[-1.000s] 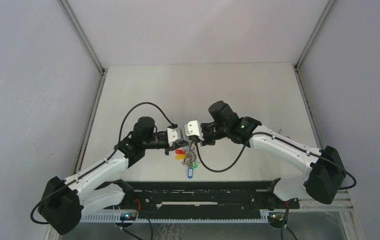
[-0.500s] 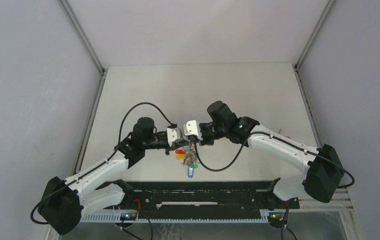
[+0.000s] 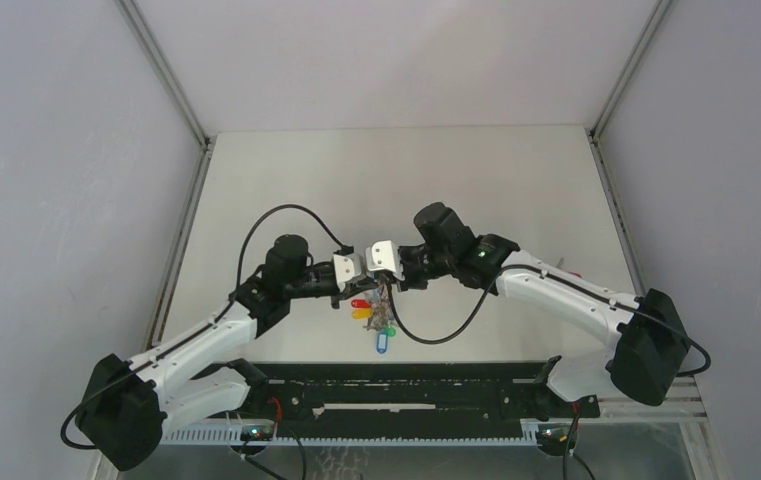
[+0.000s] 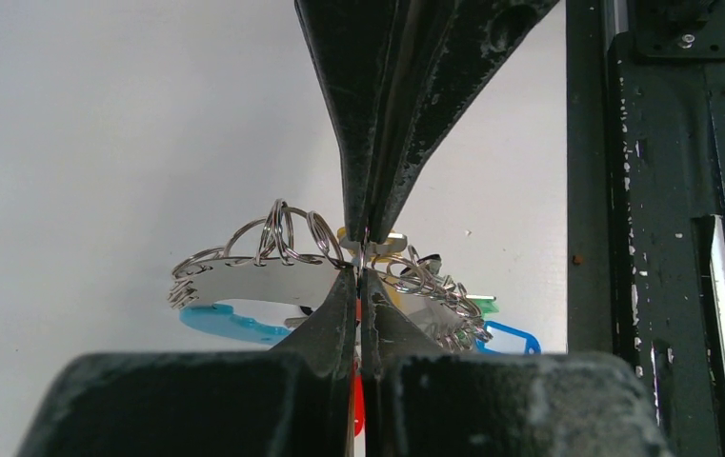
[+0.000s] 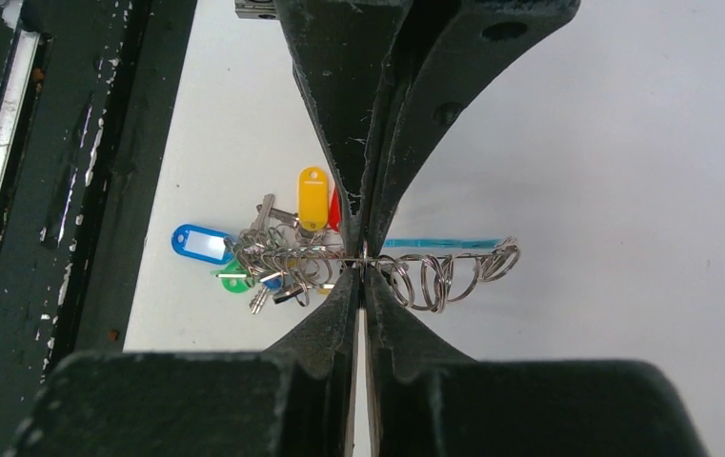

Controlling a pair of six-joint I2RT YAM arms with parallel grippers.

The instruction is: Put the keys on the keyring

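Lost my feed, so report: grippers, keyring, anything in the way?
Left gripper, right gripper both shut on keyring. Tagged keys bunched on it. No obstruction seen.

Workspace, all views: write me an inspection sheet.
Surface: white table, no marks seen.
Job's things: keyring gripped between both arms; keys with yellow, red, blue and green tags bunched at one end; whether all are threaded cannot be told.
Clutter: small red and grey object on the table at the right, partly behind the right arm.
Grippers: left gripper and right gripper both shut on the keyring.
Cables: black cables, one loop at each wrist.
Surroundings: grey walls; black rail along the near edge.
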